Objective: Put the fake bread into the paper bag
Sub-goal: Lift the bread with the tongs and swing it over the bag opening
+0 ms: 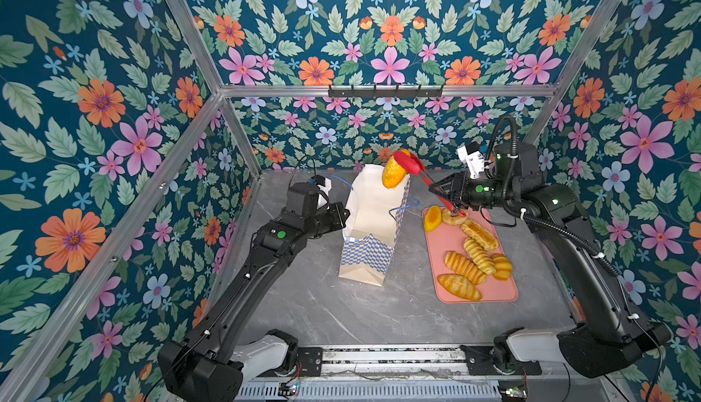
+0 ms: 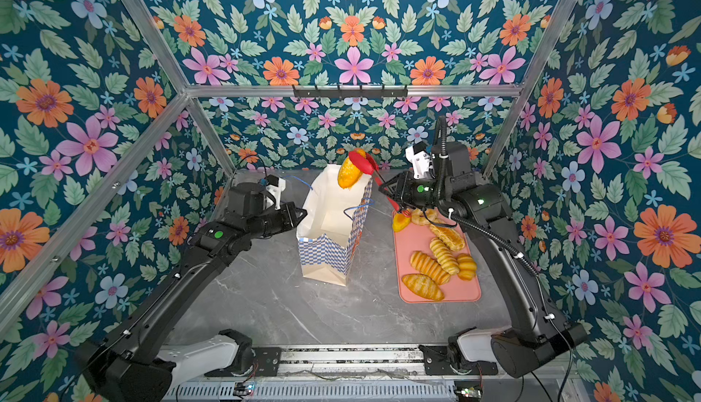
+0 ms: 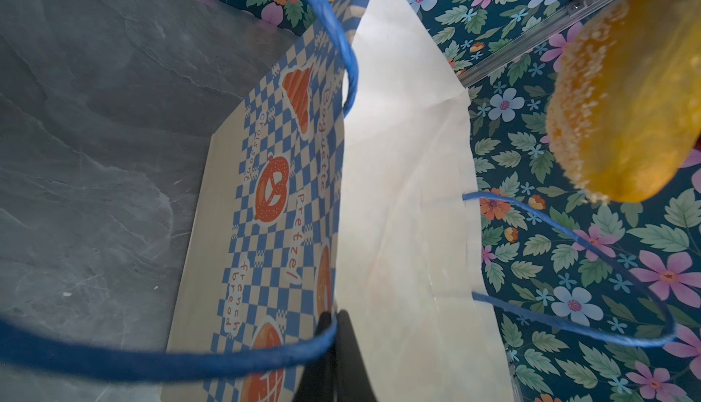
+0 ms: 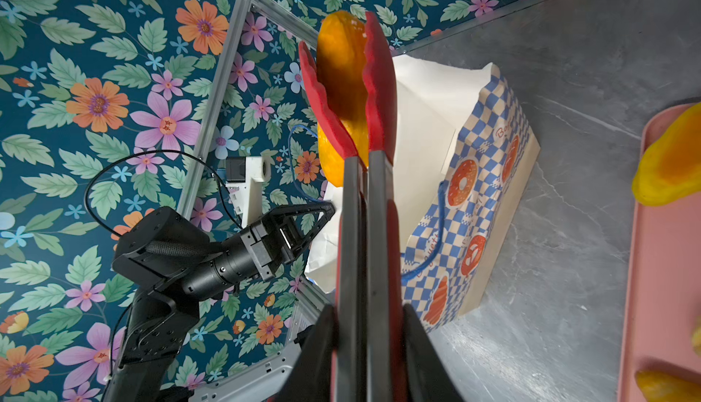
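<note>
1. Your left gripper (image 1: 343, 216) sits at the paper bag's (image 1: 366, 258) left rim. It's pinched tight on the paper wall and holds the mouth wide.
2. Just above the bag's mouth, near its far edge, hangs one piece of fake bread (image 1: 392, 174), squeezed in the red tongs (image 1: 413, 166).
3. Just right of the bag, your right gripper (image 1: 442, 196) is clamped down on the tongs' handles.
4. Further right of the bag, the pink tray (image 1: 504, 292) has seven more pieces by my count. No bread shows inside the bag, though its bottom is hidden. I'd say you're on the first drop, nearly everything left.
5. The bag stands on a grey marble-look table (image 1: 341, 316), boxed in by floral walls (image 1: 95, 115) and an aluminium frame (image 1: 379, 91).
</note>
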You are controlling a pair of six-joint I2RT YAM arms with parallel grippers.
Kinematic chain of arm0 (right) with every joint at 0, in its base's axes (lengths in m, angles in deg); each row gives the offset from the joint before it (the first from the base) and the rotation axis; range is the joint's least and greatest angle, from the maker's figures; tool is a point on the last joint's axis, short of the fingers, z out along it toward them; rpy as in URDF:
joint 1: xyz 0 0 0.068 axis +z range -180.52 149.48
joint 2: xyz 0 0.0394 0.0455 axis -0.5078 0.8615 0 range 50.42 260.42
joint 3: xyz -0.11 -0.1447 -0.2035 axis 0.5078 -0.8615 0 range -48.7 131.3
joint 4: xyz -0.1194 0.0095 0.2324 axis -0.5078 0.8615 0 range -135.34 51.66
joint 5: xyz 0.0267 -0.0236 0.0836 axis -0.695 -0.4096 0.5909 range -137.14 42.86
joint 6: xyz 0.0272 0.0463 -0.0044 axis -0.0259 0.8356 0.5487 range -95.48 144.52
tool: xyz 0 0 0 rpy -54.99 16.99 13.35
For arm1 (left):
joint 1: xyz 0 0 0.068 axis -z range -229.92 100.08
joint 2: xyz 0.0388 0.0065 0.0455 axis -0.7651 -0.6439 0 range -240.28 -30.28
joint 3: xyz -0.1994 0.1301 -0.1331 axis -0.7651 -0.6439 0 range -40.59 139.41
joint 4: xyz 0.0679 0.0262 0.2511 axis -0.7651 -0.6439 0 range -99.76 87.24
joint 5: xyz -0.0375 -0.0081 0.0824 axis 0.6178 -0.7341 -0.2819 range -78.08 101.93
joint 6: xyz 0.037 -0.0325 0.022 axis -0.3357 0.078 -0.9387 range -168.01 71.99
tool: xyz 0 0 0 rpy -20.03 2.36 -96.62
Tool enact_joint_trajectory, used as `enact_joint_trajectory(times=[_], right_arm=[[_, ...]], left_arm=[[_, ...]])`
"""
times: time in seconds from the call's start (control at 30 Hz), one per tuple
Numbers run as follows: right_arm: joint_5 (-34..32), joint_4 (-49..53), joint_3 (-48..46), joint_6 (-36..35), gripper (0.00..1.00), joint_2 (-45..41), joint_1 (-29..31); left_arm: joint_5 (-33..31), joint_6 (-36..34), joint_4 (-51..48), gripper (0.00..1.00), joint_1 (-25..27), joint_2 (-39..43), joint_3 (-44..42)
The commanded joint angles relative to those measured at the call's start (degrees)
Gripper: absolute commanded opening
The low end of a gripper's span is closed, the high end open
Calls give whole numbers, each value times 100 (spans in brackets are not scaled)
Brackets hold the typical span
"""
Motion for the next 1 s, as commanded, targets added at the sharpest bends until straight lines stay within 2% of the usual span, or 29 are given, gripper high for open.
enact_joint_trajectory(times=[0.0,0.47,0.63,0.97], right_arm=[[-331,210,202,-350,27,159,208],[-1606,1290,982,-1112,31,937,998],[-1699,1366,1044,-1169,35,1066,1066],[-1680,1322,1100,-1200,49,1119,1068]], left_arm=[[-30,35,196,0,0,-2,0],[17,13,245,0,-1,-87,-7],[14,16,244,0,-1,-107,-3],[15,-1,218,0,-1,-142,34]])
